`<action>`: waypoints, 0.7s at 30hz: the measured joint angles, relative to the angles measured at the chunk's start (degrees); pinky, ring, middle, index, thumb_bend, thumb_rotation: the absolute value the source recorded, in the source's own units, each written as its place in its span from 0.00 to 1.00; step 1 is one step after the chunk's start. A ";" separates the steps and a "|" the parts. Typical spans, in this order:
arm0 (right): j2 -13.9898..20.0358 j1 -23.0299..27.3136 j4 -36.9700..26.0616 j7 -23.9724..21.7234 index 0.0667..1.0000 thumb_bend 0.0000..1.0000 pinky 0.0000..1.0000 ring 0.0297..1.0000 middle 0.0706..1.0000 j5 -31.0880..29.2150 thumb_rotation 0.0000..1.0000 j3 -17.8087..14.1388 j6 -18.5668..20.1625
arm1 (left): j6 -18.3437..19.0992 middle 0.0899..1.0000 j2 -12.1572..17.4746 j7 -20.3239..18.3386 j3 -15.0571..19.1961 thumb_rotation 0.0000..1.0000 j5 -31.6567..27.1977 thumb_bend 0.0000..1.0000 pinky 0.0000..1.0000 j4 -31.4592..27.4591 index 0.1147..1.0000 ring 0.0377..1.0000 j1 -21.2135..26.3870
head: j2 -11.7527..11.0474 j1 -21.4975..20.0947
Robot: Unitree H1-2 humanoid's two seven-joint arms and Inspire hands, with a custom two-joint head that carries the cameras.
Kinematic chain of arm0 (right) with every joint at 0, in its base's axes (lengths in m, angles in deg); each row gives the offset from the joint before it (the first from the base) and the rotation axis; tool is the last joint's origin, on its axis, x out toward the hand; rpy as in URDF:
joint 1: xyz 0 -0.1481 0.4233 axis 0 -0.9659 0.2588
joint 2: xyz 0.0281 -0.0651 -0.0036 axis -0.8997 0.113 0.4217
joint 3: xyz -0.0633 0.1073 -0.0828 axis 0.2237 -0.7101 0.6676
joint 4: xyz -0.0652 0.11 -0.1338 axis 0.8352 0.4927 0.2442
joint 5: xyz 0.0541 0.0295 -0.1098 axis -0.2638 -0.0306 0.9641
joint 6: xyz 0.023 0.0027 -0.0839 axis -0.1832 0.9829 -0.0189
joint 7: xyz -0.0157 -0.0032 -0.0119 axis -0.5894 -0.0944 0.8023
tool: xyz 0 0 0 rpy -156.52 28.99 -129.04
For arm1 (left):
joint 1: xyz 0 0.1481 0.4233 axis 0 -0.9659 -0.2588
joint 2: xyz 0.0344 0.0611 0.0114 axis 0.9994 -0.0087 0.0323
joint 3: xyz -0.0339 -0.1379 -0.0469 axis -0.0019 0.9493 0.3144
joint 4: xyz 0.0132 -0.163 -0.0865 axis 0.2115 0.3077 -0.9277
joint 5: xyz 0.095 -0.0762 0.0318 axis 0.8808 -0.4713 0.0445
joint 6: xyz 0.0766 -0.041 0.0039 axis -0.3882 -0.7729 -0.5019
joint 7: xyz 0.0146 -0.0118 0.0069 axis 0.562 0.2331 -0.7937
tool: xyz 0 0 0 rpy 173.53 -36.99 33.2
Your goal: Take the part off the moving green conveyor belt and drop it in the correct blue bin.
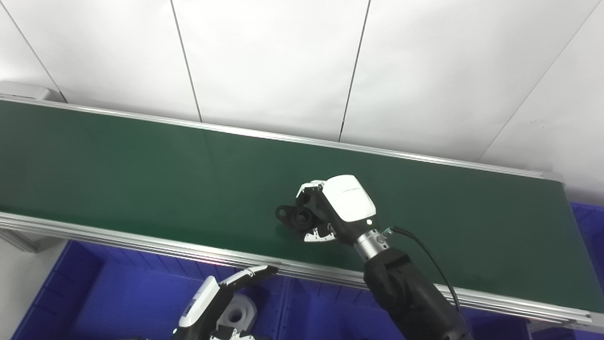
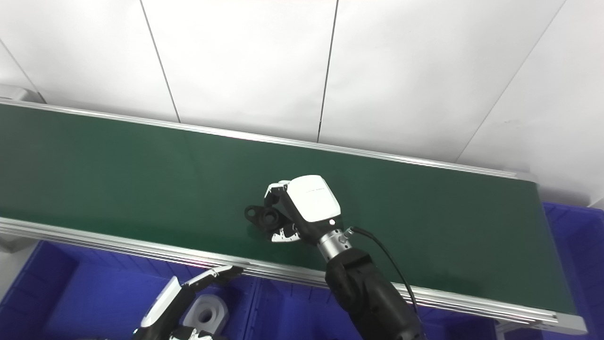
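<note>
One white part (image 1: pixel 238 311) lies beside left robot hand (image 1: pixel 212 302).

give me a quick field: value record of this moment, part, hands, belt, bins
part: black part on the green conveyor belt, near its front edge
right hand: right hand over the belt, fingers curled around the black part; lift-off not visible
left hand: left hand low over the blue bin, fingers apart, holding nothing
bin contents: white part lying in it
far bin: another blue bin at the belt's right end

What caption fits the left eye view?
Right hand closes on a black part over the green belt; left hand waits above a blue bin holding a white part.
</note>
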 measured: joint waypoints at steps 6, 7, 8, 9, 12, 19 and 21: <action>0.72 -4.89 -10.81 -4.12 0.44 0.49 0.31 0.44 0.54 -1.39 0.00 -4.11 0.29 | 0.00 0.78 0.02 0.01 0.04 0.70 0.00 0.74 0.72 -0.28 0.78 0.76 -0.24 | 0.53 -0.53; 0.82 -5.95 -11.89 -4.76 0.44 0.49 0.31 0.44 0.54 -1.46 0.00 -4.50 0.31 | 0.00 0.78 0.03 0.00 0.07 0.70 0.00 0.74 0.72 -0.35 0.78 0.76 -0.25 | 0.53 -0.53; 0.96 -7.29 -13.14 -5.84 0.44 0.49 0.31 0.44 0.53 -1.52 0.00 -5.02 0.43 | 0.00 0.78 0.06 0.00 0.05 0.69 -0.01 0.74 0.72 -0.37 0.78 0.76 -0.26 | 0.53 -0.53; 1.13 -8.53 -14.20 -6.36 0.44 0.49 0.31 0.44 0.53 -1.55 0.00 -5.46 0.51 | 0.00 0.78 0.08 0.00 0.06 0.69 -0.03 0.73 0.72 -0.39 0.78 0.76 -0.27 | 0.62 -0.53; 1.90 -12.44 -17.71 -7.59 0.46 0.49 0.29 0.42 0.53 -1.66 0.00 -7.26 0.54 | 0.00 0.78 0.23 -0.01 0.05 0.70 -0.06 0.74 0.71 -0.49 0.78 0.76 -0.32 | 0.97 -0.53; 2.17 -20.25 -24.14 -8.93 0.44 0.49 0.30 0.44 0.52 -4.02 0.00 -10.13 0.50 | 0.00 0.78 1.33 -0.67 0.66 0.69 -0.33 0.75 0.72 -2.46 0.78 0.77 -0.89 | 3.33 -2.19; 2.14 -23.05 -26.68 -9.54 0.45 0.49 0.29 0.42 0.53 -4.34 0.00 -10.62 0.50 | 0.00 0.78 1.66 -1.15 1.08 0.68 -0.50 0.74 0.72 -2.88 0.78 0.76 -1.09 | 3.95 -2.72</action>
